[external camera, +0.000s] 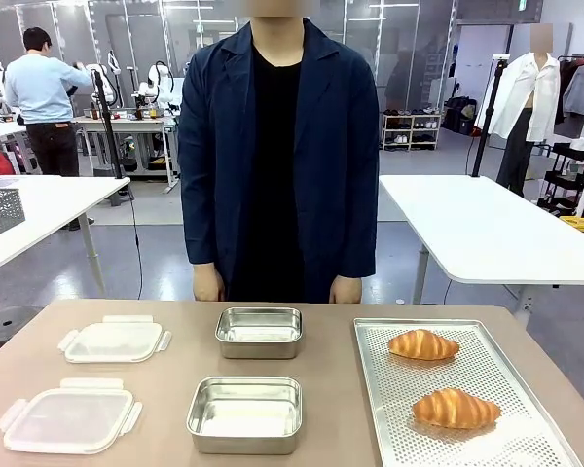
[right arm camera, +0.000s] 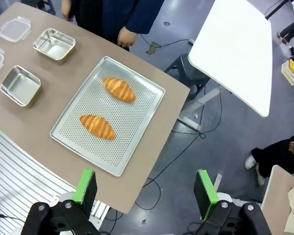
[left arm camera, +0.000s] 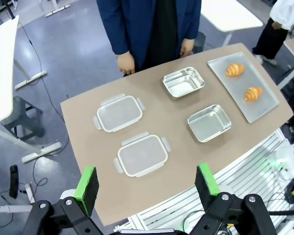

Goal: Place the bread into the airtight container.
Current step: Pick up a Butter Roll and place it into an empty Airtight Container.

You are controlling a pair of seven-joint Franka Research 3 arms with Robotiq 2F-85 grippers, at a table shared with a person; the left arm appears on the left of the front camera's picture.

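Left hand (left arm camera: 146, 182), right hand (right arm camera: 145, 185) spread, aloft

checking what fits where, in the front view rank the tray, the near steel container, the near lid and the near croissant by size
1. tray
2. near steel container and near lid: they look about alike, so not ranked
3. near croissant

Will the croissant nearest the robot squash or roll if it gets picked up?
Probably squashes a bit: the croissant looks puffy and flaky, so likely light and crushable. Rolling seems unlikely, since it lies flat on the holey tray.
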